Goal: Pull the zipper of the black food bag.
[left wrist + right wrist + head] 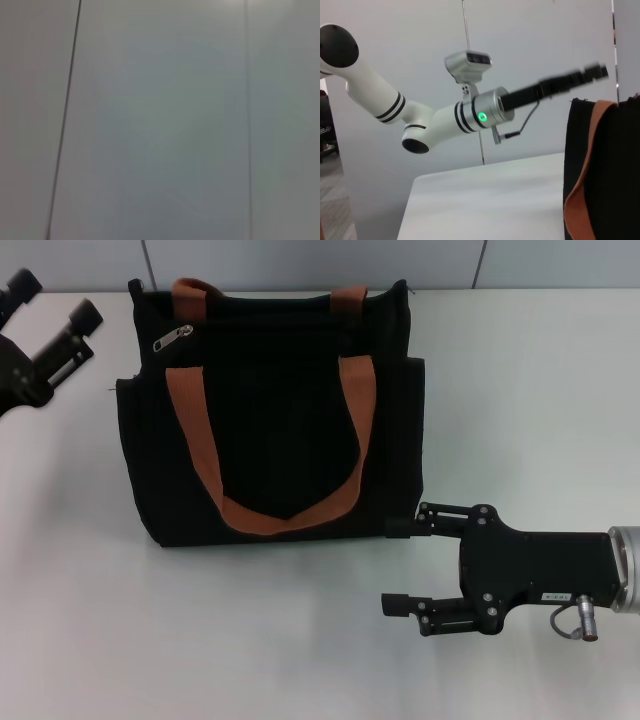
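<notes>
Zipper [172,338] pull tab: silver-grey, lying at an angle on the zip line near the black food bag's [275,410] top edge, towards the bag's left corner in the head view. Nothing touching it.

Bag stands upright on the white worktop [300,640], top edge up, one orange-brown strap [285,510] looped down over its front face. Right wrist view catches one edge of the bag with a strap [585,175] hanging along it.

Right end effector [398,566]: on the worktop near the bag's lower right corner, pointing left. Fingers spread wide, holding nothing; upper fingertip [398,528] just beside the bag's edge, contact can't be confirmed.

Left end effector [55,300]: at the far left of the head view, well apart from the bag, pointing up and away. Fingers parted, nothing between them. In the right wrist view it shows raised above the worktop, beside the bag's top [570,80].

Left wrist view: only plain grey wall panels [160,120].
</notes>
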`<control>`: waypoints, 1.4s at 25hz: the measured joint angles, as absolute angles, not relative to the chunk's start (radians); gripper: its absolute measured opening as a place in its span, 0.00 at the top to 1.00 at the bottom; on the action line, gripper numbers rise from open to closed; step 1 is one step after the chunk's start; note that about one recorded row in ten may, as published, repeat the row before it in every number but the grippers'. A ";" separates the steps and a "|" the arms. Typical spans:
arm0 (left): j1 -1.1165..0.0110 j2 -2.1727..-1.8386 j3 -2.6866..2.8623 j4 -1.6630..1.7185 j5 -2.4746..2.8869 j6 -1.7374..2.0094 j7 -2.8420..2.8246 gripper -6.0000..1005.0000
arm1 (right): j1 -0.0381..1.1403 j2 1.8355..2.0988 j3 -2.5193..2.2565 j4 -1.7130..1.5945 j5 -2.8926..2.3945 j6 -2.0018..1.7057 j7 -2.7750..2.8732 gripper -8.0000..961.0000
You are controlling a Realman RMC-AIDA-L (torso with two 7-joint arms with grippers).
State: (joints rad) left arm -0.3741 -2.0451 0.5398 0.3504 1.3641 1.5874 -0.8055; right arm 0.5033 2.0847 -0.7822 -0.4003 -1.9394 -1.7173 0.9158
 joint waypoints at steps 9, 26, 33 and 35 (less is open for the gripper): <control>-0.400 -2.016 0.588 0.423 1.604 1.548 -0.801 0.24 | 0.506 2.085 -0.782 -0.402 -1.936 -1.716 0.916 0.18; -0.433 -2.061 0.575 0.450 1.579 1.518 -0.749 0.27 | 0.504 2.085 -0.784 -0.378 -1.826 -1.745 0.899 0.18; -0.436 -2.069 0.585 0.433 1.568 1.591 -0.718 0.55 | 0.525 2.084 -0.792 -0.351 -1.677 -1.828 0.940 0.18; -0.442 -2.070 0.585 0.430 1.568 1.597 -0.718 0.63 | 0.556 2.084 -0.790 -0.348 -1.657 -1.848 1.005 0.18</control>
State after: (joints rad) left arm -0.4421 -2.0697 0.5853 0.4303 1.5681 1.5965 -0.7181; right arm 0.5557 2.0842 -0.7902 -0.3475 -1.6573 -1.8481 1.0046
